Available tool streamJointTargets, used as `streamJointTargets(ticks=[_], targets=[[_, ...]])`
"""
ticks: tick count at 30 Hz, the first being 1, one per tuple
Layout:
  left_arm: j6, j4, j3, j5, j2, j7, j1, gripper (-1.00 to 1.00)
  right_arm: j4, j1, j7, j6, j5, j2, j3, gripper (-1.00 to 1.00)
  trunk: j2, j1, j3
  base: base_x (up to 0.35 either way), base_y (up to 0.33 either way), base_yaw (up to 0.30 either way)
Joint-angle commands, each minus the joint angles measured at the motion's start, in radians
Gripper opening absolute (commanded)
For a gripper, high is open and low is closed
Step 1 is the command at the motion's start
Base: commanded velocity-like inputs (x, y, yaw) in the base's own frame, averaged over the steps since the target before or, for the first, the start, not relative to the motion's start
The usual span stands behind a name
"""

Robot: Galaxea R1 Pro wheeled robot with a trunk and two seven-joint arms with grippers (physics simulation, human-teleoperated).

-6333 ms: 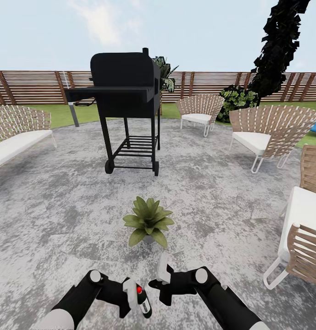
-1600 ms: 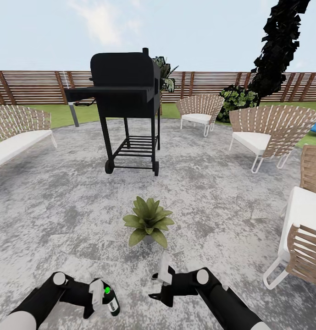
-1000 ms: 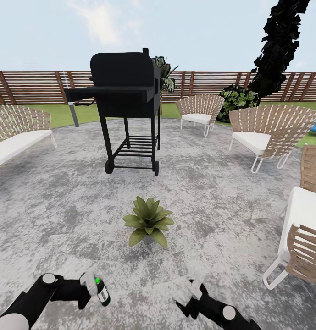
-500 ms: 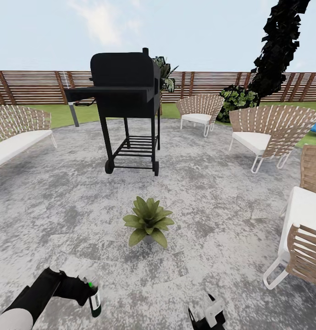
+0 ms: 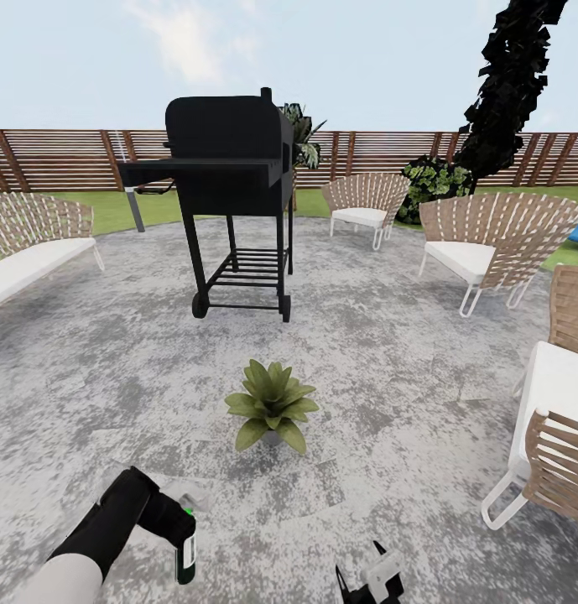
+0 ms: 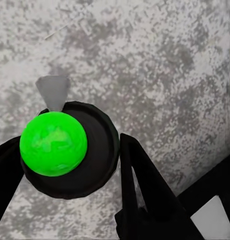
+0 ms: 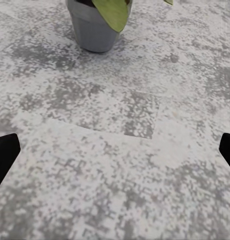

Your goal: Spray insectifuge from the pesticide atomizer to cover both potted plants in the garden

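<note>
One potted plant (image 5: 272, 406), a rosette of broad green leaves in a small grey pot, stands on the mottled patio ahead of me. Its pot (image 7: 93, 27) and a leaf show close in the right wrist view. My left gripper (image 5: 178, 530) is shut on the pesticide atomizer (image 5: 186, 555), which hangs upright low at the left. The atomizer's head carries a green spot (image 6: 53, 143) over the dark body (image 6: 97, 150), between black fingers (image 6: 145, 195). My right gripper (image 5: 374, 580) sits at the bottom edge, open (image 7: 115, 150), with nothing between its tips.
A black grill (image 5: 230, 180) on wheels stands beyond the plant. Woven chairs (image 5: 490, 239) ring the patio at right, with a bench (image 5: 28, 252) at left. The slat fence (image 5: 62, 159) and a dark tree (image 5: 507, 84) close the back.
The left arm has moved out to the left and turned the atomizer upright. The right arm has dropped to the bottom of the head view. The spot went from red to green.
</note>
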Motion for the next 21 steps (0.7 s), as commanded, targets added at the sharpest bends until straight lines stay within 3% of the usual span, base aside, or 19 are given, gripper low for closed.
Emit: streamJointTargets(ticks=[1, 5, 9, 10, 14, 21], targets=[[0.007, -0.001, -0.002, -0.009, -0.007, -0.008, -0.002, -1.0, 0.002, -0.001, -0.01, -0.001, 0.006, -0.001, 0.003, 1.0, 0.0, 0.0, -0.001, 0.0, 0.0, 0.0], [0.057, 0.001, -0.024, -0.007, -0.018, -0.009, -0.04, -1.0, 0.008, -0.001, -0.01, 0.0, 0.003, -0.003, 0.002, 1.0, 0.0, 0.0, -0.001, 0.0, 0.0, 0.0], [0.163, 0.0, -0.028, -0.01, -0.016, -0.009, -0.064, -1.0, 0.011, -0.001, -0.01, 0.0, 0.003, -0.006, 0.001, 1.0, 0.0, 0.0, -0.001, 0.0, 0.0, 0.0], [0.221, -0.001, -0.029, -0.011, -0.016, -0.009, -0.076, -1.0, 0.02, -0.001, -0.01, 0.0, 0.003, -0.009, 0.001, 1.0, 0.0, 0.0, -0.001, 0.0, 0.0, 0.0], [0.264, -0.001, -0.029, -0.01, -0.017, -0.011, -0.091, -1.0, 0.05, -0.001, -0.01, 0.0, -0.004, -0.009, -0.001, 1.0, 0.0, 0.0, -0.001, 0.0, 0.0, 0.0], [0.288, 0.003, -0.03, -0.007, -0.018, -0.011, -0.091, -1.0, 0.061, -0.001, -0.01, 0.0, -0.158, -0.008, 0.0, 1.0, 0.0, 0.0, -0.001, 0.0, 0.0, -0.008]])
